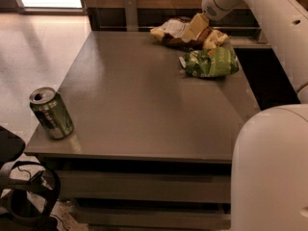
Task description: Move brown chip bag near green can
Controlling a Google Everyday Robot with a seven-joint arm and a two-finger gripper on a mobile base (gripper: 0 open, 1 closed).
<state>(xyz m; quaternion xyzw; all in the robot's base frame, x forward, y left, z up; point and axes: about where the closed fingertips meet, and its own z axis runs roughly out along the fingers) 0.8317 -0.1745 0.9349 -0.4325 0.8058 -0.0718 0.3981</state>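
Note:
The brown chip bag (pixel 175 32) lies crinkled at the far edge of the grey table (pixel 144 95), dark brown with yellow edges and a white panel. The green can (pixel 51 113) stands upright at the table's near left corner, far from the bag. My gripper (pixel 196 28) reaches down from the upper right and sits right over the bag's right half, its pale fingers still above the bag.
A smaller bright green chip bag (pixel 210 62) lies just in front of the brown bag, to the right. My white arm (pixel 269 13) runs along the right side and fills the lower right. A dark chair and cables (pixel 19 186) sit by the table's left front.

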